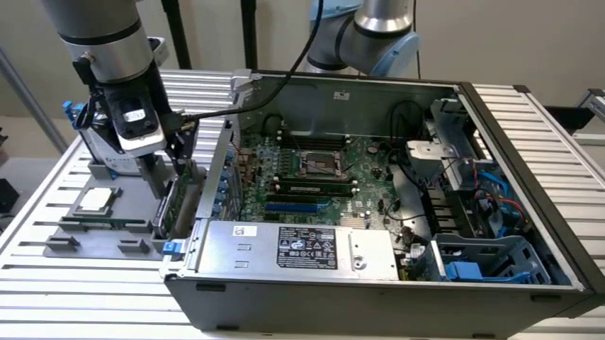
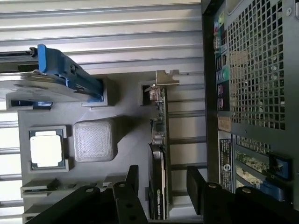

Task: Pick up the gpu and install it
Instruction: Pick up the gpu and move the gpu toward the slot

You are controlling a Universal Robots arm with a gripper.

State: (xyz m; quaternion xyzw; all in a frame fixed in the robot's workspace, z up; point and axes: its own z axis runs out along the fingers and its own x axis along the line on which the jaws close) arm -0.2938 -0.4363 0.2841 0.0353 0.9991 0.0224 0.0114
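Beside the perforated metal case, the black pincer gapes astride the thin green gpu, standing edgewise.

Exterior view looks down over the case; wrist view, close above, shares gpu and tray.

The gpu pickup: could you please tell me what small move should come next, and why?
Probably shutting the jaws: in the wrist view they stand open either side of the gpu, which stands on edge in the grey holder beside the case.
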